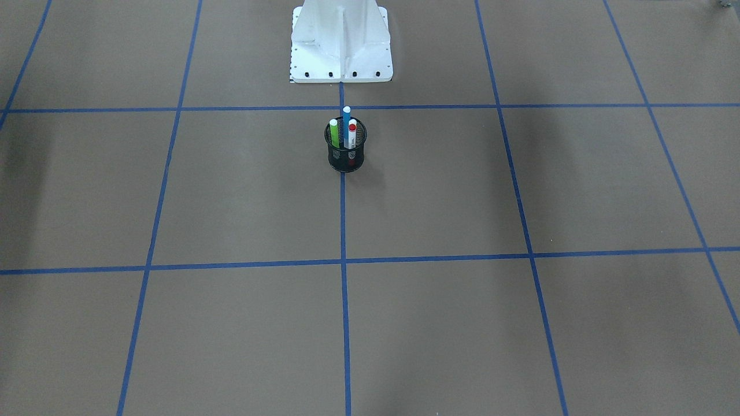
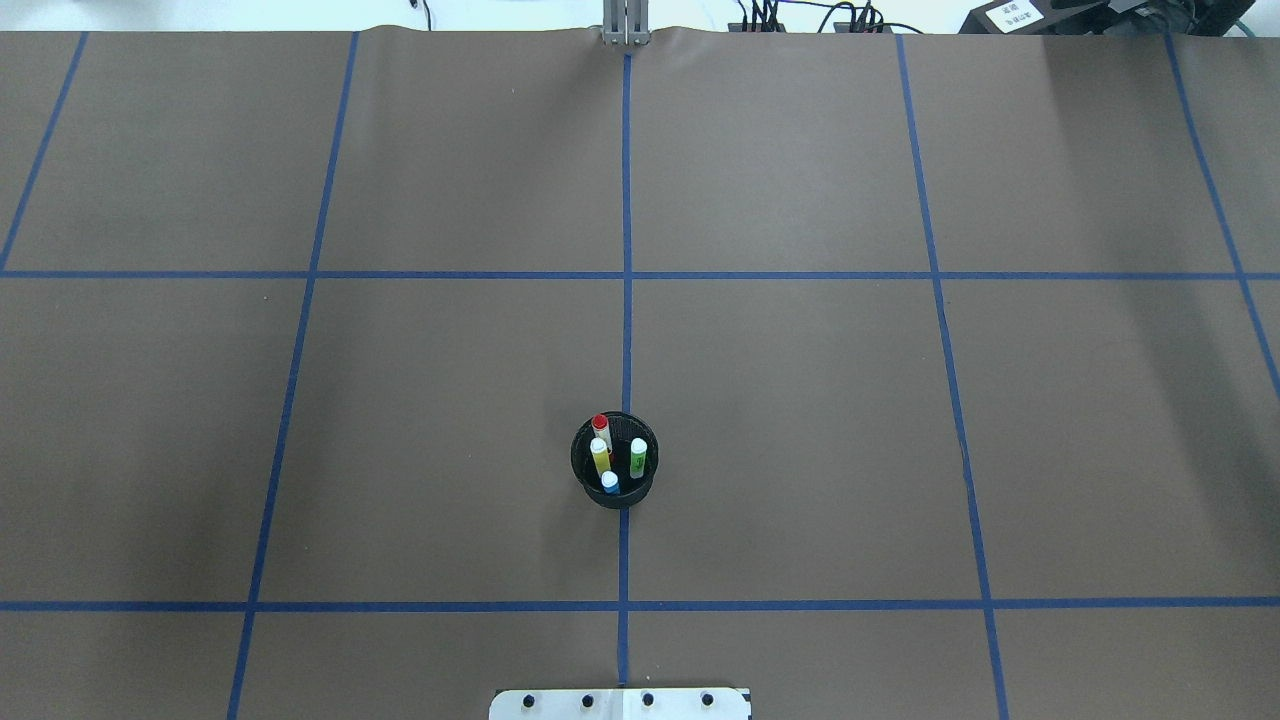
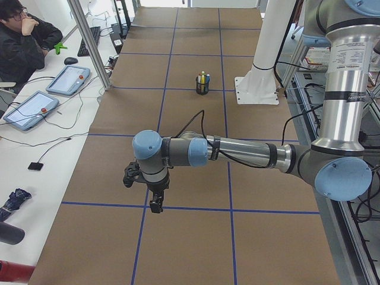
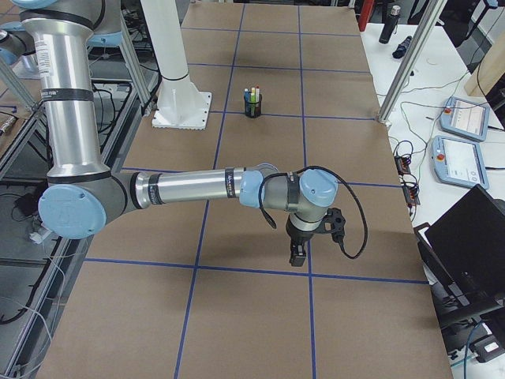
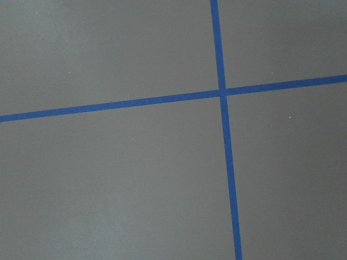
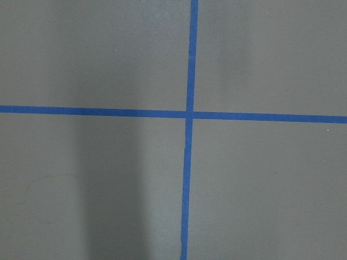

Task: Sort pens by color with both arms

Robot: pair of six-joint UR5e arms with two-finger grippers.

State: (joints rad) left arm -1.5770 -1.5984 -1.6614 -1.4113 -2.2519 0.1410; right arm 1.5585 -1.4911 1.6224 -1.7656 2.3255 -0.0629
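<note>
All four pens stand upright in the round black mesh cup (image 2: 620, 498): the slim blue marker pen (image 1: 346, 122), the white marker pen with the red cap (image 1: 352, 136), the lime green marker pen (image 1: 334, 134) and the yellow marker pen (image 2: 600, 458). The cup sits on the centre line of blue tape, near the white base pedestal (image 1: 341, 49) and on the brown paper-covered table (image 1: 231, 196).

We judge that sorting has not begun. The caps rise above the rim, which leaves each pen free for a pinch from above.

The grey-and-silver left arm (image 3: 237, 152) reaches out over the table's left end. Its black left gripper (image 3: 155, 200) points down, well apart from the cup. The right arm (image 4: 197, 188) mirrors this at the right end, with the right gripper (image 4: 297, 253) also pointing down. Each wrist view shows only a tape crossing. We cannot tell whether either gripper's fingers are apart or together. We read this as a parked stance that keeps both arms away from the cup.
</note>
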